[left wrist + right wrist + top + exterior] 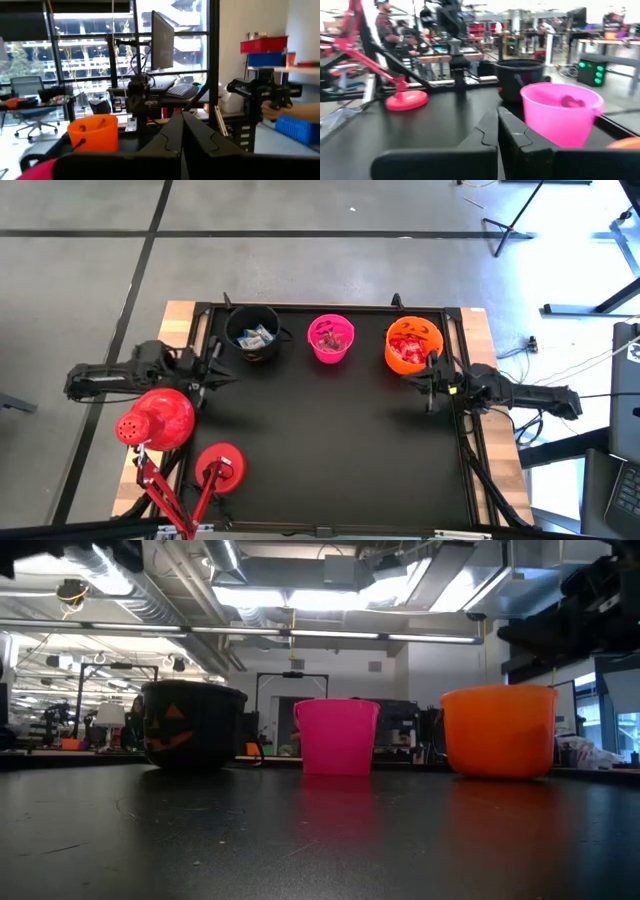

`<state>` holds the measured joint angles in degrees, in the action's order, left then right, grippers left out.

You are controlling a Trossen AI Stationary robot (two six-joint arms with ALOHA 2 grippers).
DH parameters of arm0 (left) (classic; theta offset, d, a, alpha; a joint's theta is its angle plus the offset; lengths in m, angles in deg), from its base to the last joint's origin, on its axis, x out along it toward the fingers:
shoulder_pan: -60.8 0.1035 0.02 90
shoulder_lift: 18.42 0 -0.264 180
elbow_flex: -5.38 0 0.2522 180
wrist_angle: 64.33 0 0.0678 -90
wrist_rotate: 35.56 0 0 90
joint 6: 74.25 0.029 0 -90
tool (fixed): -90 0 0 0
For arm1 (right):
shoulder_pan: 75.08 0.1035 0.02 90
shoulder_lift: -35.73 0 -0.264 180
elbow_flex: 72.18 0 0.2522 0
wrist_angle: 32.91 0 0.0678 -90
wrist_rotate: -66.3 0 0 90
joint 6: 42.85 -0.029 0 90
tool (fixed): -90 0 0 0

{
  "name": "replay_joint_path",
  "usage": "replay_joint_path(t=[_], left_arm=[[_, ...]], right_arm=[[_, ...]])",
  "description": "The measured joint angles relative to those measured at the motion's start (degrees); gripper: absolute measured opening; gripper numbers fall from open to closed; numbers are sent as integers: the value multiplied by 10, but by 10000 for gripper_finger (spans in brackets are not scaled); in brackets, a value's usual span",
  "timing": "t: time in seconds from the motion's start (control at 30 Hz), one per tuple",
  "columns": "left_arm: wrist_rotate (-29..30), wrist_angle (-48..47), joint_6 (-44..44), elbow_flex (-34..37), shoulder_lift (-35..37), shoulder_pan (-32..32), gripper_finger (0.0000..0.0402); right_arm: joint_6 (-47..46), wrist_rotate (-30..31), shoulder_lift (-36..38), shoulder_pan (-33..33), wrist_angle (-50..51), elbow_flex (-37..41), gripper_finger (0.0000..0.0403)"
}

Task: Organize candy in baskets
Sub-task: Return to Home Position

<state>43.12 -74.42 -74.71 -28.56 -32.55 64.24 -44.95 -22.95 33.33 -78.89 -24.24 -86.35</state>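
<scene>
Left hand: we note it closed, empty, at the desk's left edge.
Right hand: closed, empty, beside orange bucket.
Candy: in three buckets.

The black table carries a black bucket with an orange pumpkin face and blue-and-white sweets, a plain pink bucket, an orange bucket of red sweets, and a red lamp.

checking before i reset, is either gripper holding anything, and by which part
Nothing is held. The left gripper and the right gripper are both shut, fingers meeting with nothing between them, each at its own side of the table.
</scene>
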Motion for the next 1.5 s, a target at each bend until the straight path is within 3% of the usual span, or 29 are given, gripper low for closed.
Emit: replay_joint_path(t=[0.17, 0.57, 0.9, 1.1, 1.5], left_arm=[[5, -84, 26, -38, 20, 0, 0], [42, -17, -3, 81, 124, 0, 0], [63, 21, -52, 162, 128, 0, 0], [82, 106, -54, 196, 128, 0, 0], [110, 91, -65, 198, 128, 0, 0]], right_arm=[[-2, -4, 0, -42, 11, 0, 0], [24, -5, 0, -49, 4, 0, 0], [39, -19, 0, -49, -20, 0, 0], [42, -16, 0, -49, -28, 0, 0], [42, 28, 0, -49, -29, 0, 0]])
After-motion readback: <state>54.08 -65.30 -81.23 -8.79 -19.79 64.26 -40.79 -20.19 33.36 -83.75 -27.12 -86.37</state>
